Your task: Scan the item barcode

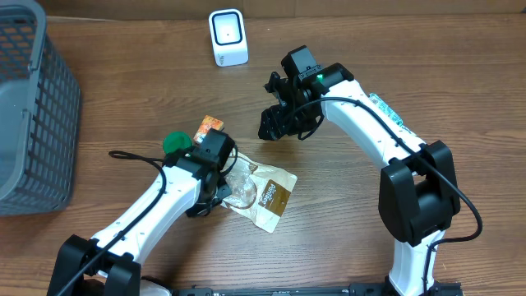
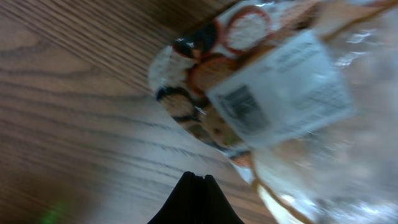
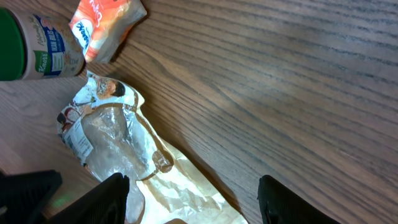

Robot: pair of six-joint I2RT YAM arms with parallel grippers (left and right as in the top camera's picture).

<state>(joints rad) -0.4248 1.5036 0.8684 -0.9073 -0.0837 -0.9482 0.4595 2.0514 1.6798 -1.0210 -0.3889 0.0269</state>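
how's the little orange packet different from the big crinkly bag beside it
Size: the orange packet is much smaller than the crinkly bag.
Look: the packet is opaque orange with white lettering; the bag is part clear film, part tan.
Label: the bag carries a white barcode sticker, seen from the left wrist; none shows on the packet's visible face.
Both lie on the wooden table.
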